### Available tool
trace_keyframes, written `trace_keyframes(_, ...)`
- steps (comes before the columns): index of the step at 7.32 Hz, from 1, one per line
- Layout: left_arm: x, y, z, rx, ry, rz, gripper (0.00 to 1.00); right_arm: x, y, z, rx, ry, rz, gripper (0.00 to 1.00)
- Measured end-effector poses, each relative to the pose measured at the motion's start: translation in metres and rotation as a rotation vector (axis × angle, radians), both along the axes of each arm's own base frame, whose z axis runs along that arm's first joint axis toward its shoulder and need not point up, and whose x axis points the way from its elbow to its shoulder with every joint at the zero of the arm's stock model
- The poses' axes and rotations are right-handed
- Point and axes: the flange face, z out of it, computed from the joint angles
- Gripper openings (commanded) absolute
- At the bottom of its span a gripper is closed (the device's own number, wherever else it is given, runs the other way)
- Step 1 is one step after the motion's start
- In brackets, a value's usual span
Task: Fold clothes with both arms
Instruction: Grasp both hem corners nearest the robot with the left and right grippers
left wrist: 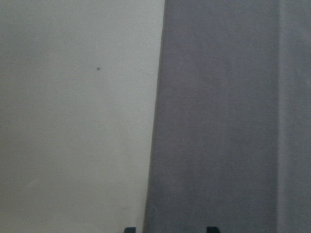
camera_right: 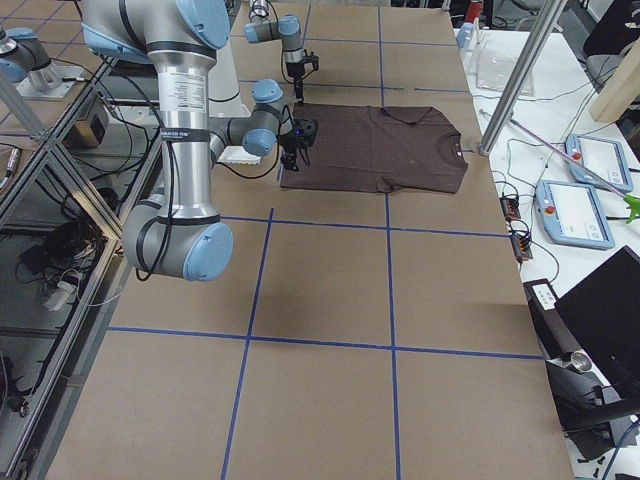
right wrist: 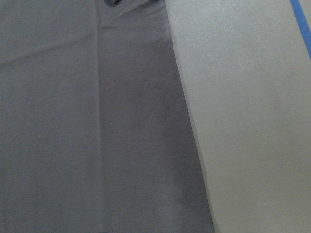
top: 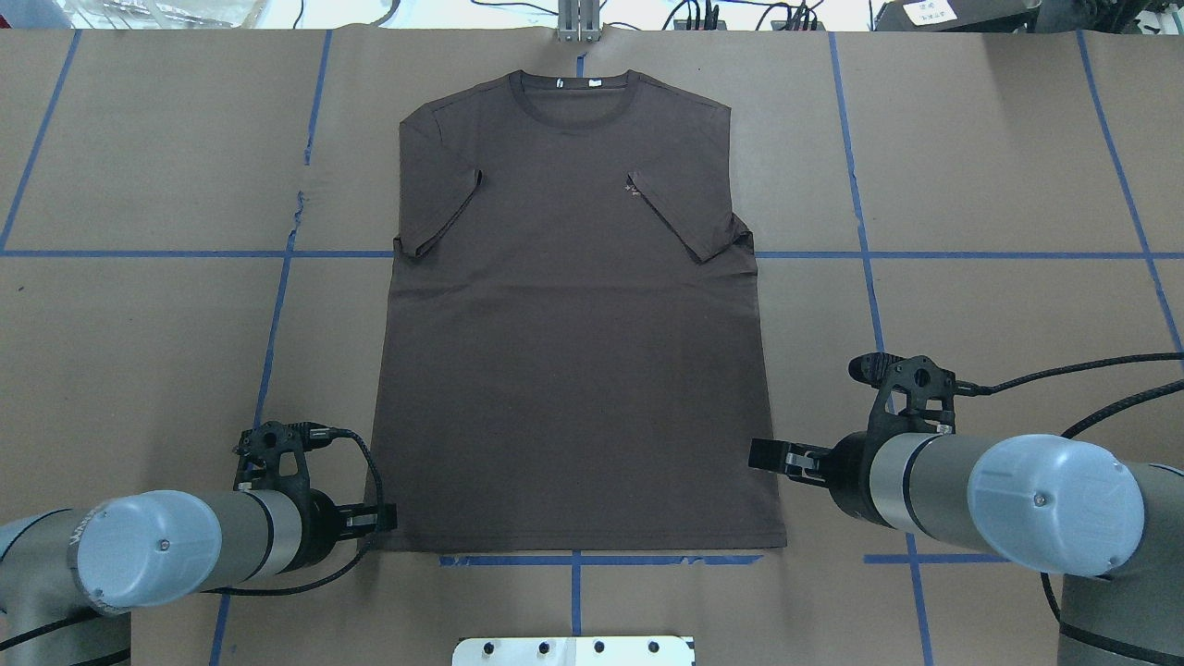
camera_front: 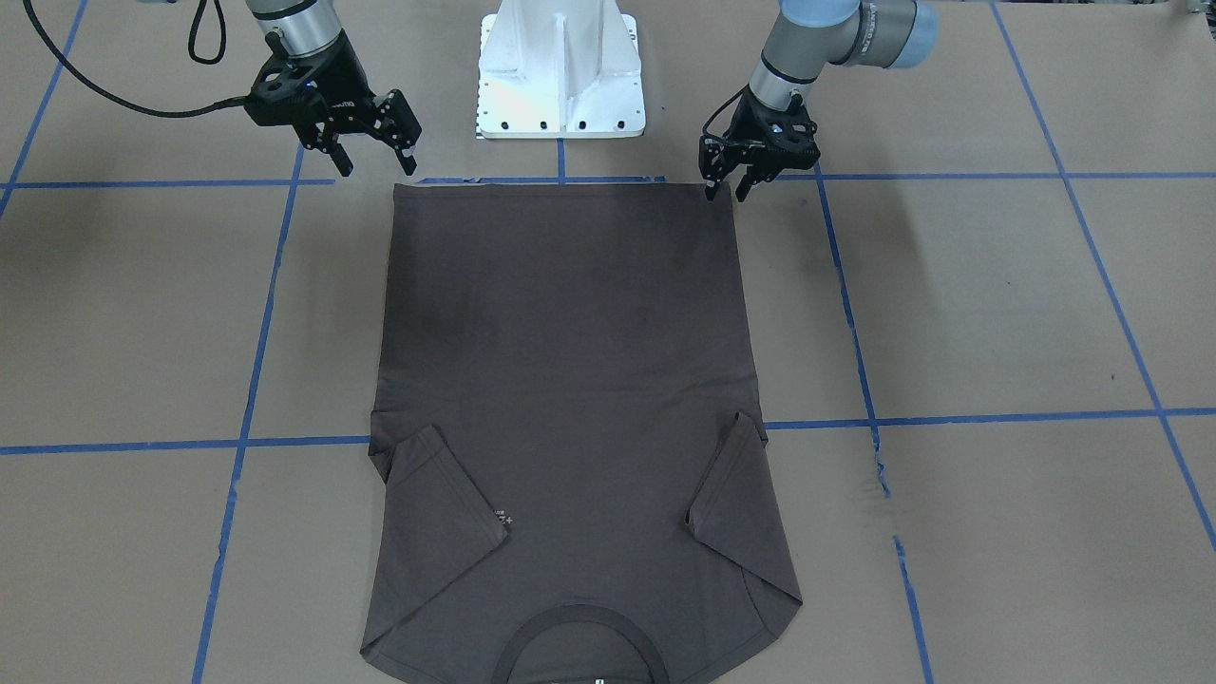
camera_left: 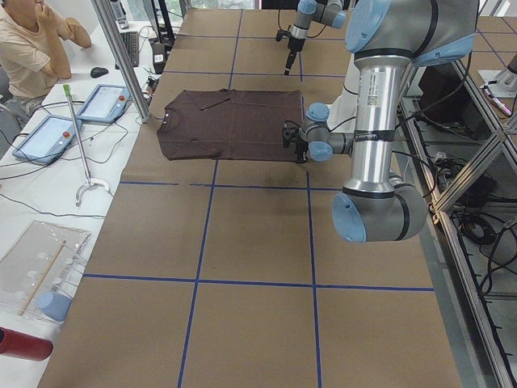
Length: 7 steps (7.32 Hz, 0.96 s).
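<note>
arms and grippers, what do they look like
Both the left arm and right arm are silver-grey tubes with light blue joint caps. The left gripper and right gripper are black, two-fingered, each fed by a black cable; the right one bears small white lettering.

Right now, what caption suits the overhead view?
Flat brown T-shirt, sleeves folded in; left tool and right tool flank its hem.

- left arm [top: 217, 544]: forearm low, reaching forward, wrist turned down.
- left gripper [camera_front: 727, 193]: pointing downward, fingers a little apart.
- right arm [top: 925, 481]: forearm level, reaching inward.
- right gripper [camera_front: 376, 163]: tilted, held higher than the left, fingers spread wide.
</note>
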Motion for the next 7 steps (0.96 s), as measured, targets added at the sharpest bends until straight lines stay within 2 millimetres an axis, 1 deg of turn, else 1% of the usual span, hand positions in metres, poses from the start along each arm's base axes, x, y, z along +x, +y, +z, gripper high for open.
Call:
trace_keyframes(1, 0.001, 0.003, 0.0, 0.0, 0.0, 0.006, 0.4, 0.0, 0.0, 0.0, 0.0, 0.0, 0.0, 0.96)
trace_keyframes(2, 0.003, 0.006, -0.001, -0.002, 0.001, 0.011, 0.21, 0.0, 0.0, 0.0, 0.0, 0.001, 0.0, 0.96)
trace_keyframes(3, 0.005, 0.009, -0.001, -0.01, 0.004, 0.013, 0.06, 0.0, 0.0, 0.001, -0.001, 0.002, 0.0, 0.96)
trace_keyframes(4, 0.007, 0.012, -0.002, -0.017, 0.006, 0.014, 0.0, 0.0, 0.0, 0.001, -0.001, 0.002, 0.0, 0.96)
trace_keyframes(5, 0.008, 0.015, -0.002, -0.022, 0.007, 0.015, 0.0, 0.0, 0.0, 0.001, -0.001, 0.003, 0.0, 0.95)
trace_keyframes(6, 0.008, 0.015, -0.003, -0.021, 0.009, 0.012, 0.0, 0.001, 0.0, 0.002, -0.001, 0.004, 0.0, 0.88)
trace_keyframes(7, 0.008, 0.015, -0.005, -0.017, 0.013, 0.005, 0.0, 0.0, 0.001, 0.002, -0.004, 0.005, 0.001, 0.71)
